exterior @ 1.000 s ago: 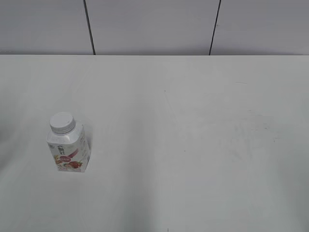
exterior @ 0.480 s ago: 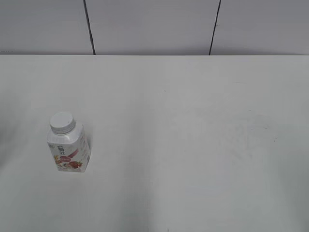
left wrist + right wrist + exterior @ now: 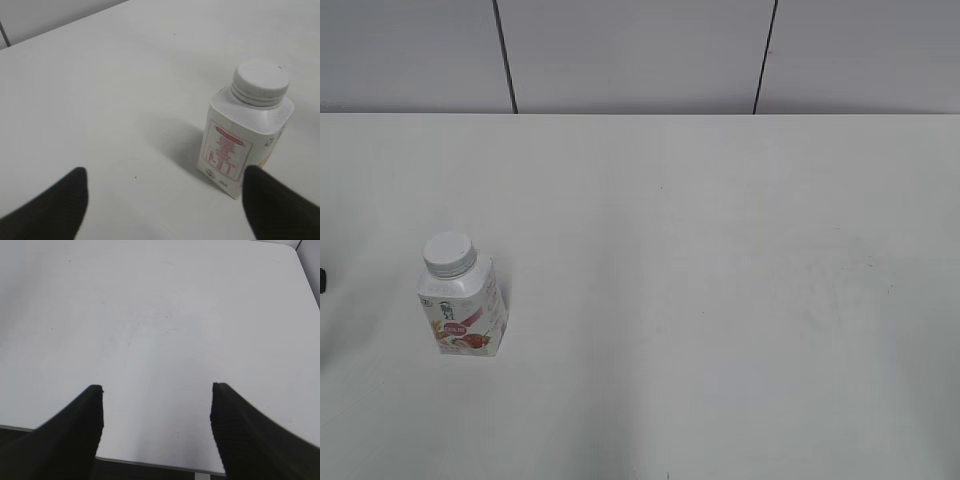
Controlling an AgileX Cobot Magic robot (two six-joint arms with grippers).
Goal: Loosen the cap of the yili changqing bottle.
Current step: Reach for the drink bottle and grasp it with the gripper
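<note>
The yili changqing bottle (image 3: 463, 318) stands upright on the white table at the left, with its white ribbed cap (image 3: 450, 253) screwed on. In the left wrist view the bottle (image 3: 242, 147) and cap (image 3: 261, 81) sit to the right, just beyond the right fingertip. My left gripper (image 3: 165, 177) is open and empty, short of the bottle; a dark sliver of it (image 3: 322, 280) shows at the exterior view's left edge. My right gripper (image 3: 157, 390) is open and empty above the table's near edge, out of the exterior view.
The white table (image 3: 720, 300) reaches back to a grey panelled wall (image 3: 640, 50). Its front edge (image 3: 150, 462) shows under my right gripper, and its right edge shows at the top right of the right wrist view.
A dark part of my left arm has come into the exterior view at the left edge. The bottle has not moved.
</note>
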